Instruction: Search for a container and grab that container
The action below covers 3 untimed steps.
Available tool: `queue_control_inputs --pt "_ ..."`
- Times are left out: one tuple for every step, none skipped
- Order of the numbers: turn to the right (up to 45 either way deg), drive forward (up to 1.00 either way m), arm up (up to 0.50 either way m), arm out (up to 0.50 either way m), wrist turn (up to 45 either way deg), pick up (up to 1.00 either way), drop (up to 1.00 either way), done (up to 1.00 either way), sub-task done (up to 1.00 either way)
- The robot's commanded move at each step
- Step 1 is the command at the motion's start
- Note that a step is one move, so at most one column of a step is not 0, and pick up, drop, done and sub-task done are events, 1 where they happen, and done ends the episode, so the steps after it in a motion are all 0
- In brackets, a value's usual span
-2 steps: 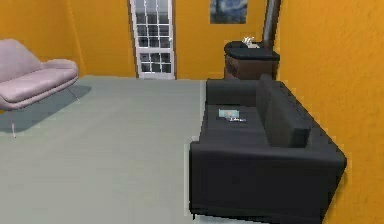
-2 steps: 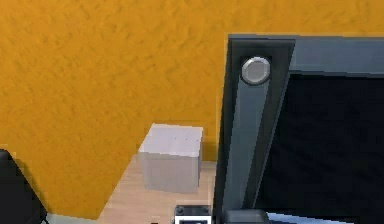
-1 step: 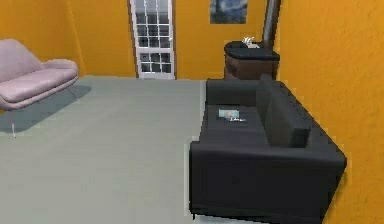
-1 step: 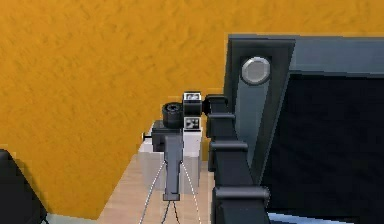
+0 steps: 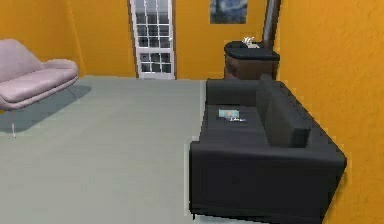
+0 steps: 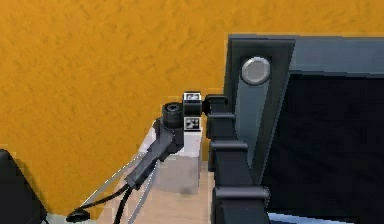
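1. On the forward view's left sits a pale pink sofa (image 5: 35,75). It looks soft and round.
2. The floor (image 5: 120,140) is flat, smooth and grey-green. The walls (image 5: 100,35) are orange and a bit bumpy.
3. In the far wall we see a white door (image 5: 153,38) with many little glass squares.
4. Right of the door, a dark picture (image 5: 229,10) hangs high on the wall.
5. Under it stands a dark stove with a pipe. Small pale things (image 5: 250,42) lie on top. They are too tiny for us to tell if one is a container, or which way it points.
6. Next comes a black sofa (image 5: 262,140), boxy and smooth, against the right wall. A flat pale thing (image 5: 232,115) lies on its seat. We cannot tell what it is.
7. In the arm side view's bottom left corner is a dark round lump (image 6: 15,190), in front of an orange wall.
8. Right of it is the gripper (image 6: 120,195), dark, with two thin fingers slanting down to the left. We cannot tell if it is open or closed, or if it holds anything.
9. Then come two small white squares (image 6: 192,100) and the dark, blocky arm (image 6: 235,160).
10. Last is a big dark flat panel (image 6: 330,130) with a grey round knob (image 6: 256,70).
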Motion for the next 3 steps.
queue_control_inputs --pt "0.0 0.00 0.00 0.00 45.0 0.00 0.00 0.00 0.00" --pt "0.0 0.00 0.00 0.00 45.0 0.00 0.00 0.00 0.00" --pt "0.0 0.00 0.00 0.00 45.0 0.00 0.00 0.00 0.00"
